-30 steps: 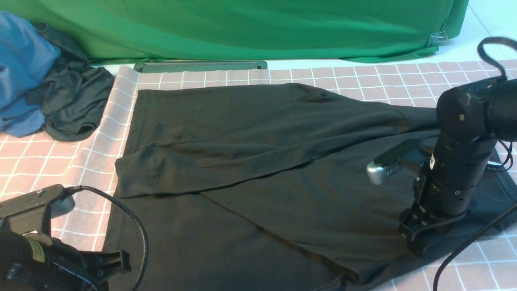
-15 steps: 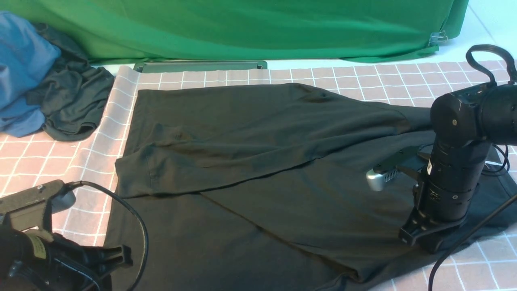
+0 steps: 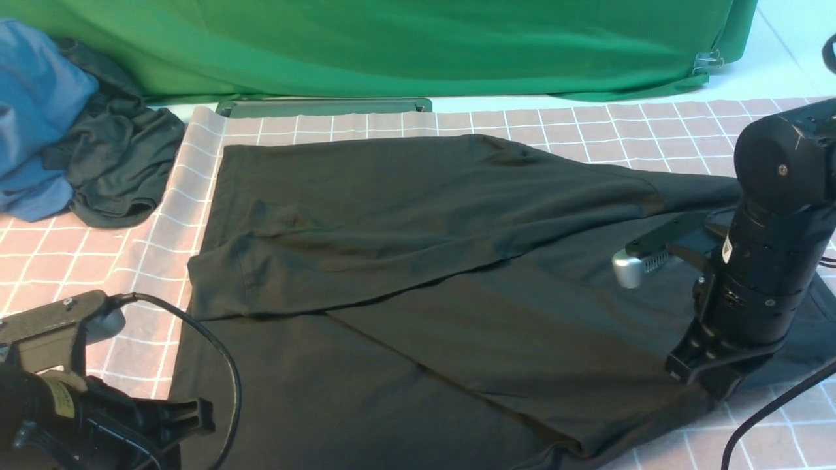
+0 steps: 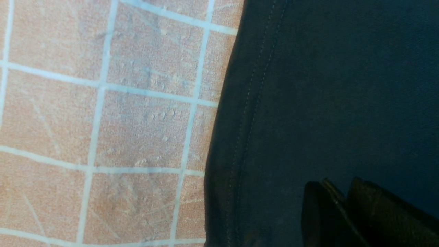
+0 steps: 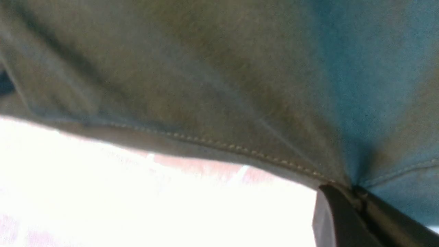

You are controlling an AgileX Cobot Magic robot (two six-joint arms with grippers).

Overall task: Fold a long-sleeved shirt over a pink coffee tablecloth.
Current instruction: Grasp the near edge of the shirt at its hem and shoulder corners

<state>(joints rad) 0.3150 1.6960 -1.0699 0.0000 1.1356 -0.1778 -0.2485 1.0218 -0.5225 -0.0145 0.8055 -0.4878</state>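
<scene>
Across the middle of the front view, the long-sleeved shirt [image 3: 405, 261] lies spread on the pink coffee tablecloth [image 3: 98, 261]. It is black, and one sleeve [image 3: 366, 254] is folded over its body, with the cuff ending at the left of centre.

At the lower right of that view the right tool [image 3: 708, 382] points down at the shirt's edge. The right wrist view shows its fingers [image 5: 336, 219] clenched on the stitched hem, with creases in the fabric fanning out from the pinch.

At the lower left of the front view the left tool [image 3: 192, 418] sits at the shirt's left edge. In the left wrist view its fingers [image 4: 319, 212] stand close together over the black fabric, just inside the double-stitched hem. Whether any cloth is caught between them I cannot tell.

In the upper left a blue garment [image 3: 32, 98] and a dark crumpled garment [image 3: 117, 170] lie heaped together, apart from the shirt. A green backdrop [image 3: 392, 46] runs along the top.
</scene>
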